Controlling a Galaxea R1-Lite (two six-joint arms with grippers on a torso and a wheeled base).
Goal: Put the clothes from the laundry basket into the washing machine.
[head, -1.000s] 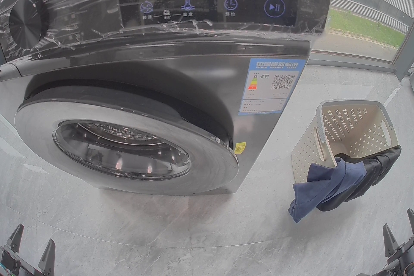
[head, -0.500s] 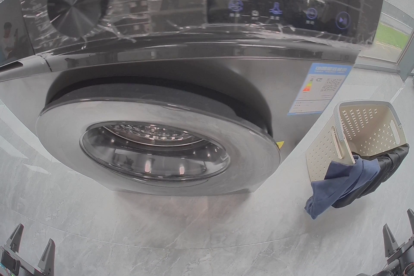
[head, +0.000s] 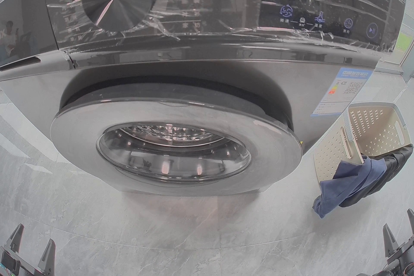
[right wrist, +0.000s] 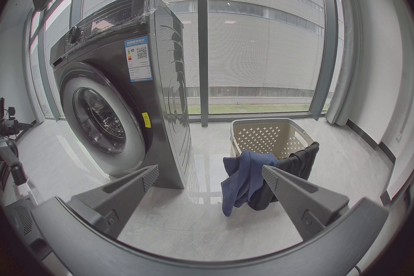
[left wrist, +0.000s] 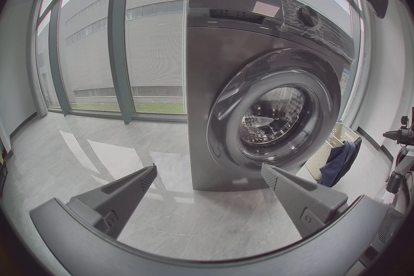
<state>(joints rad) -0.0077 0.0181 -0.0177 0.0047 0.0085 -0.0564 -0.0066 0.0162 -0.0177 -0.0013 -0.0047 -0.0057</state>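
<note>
Head camera close, looking down on washing machine (head: 181, 87) front, laundry basket (head: 379, 128) at its 3 o'clock, wrist cameras low, farther back, both sharing these.

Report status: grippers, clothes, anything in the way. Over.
Open, empty: left gripper, right gripper. The clothes draped over the basket rim, beside the washing machine. Its door shut, blocks loading.

Right gripper (right wrist: 209, 172): fingers spread wide, empty, low over the floor (right wrist: 194, 221).
Washer (right wrist: 169, 74): dark grey, upright on floor before the window (right wrist: 258, 48). Round door (right wrist: 101, 118) shut. Label (right wrist: 139, 59) high on front, beside door.
Basket (right wrist: 267, 122): beige, perforated, on floor near washer's side panel.
Blue cloth (right wrist: 241, 175): draped over near rim, hanging outside toward floor.
Black cloth (right wrist: 302, 162): draped over same rim, touching blue cloth.
</note>
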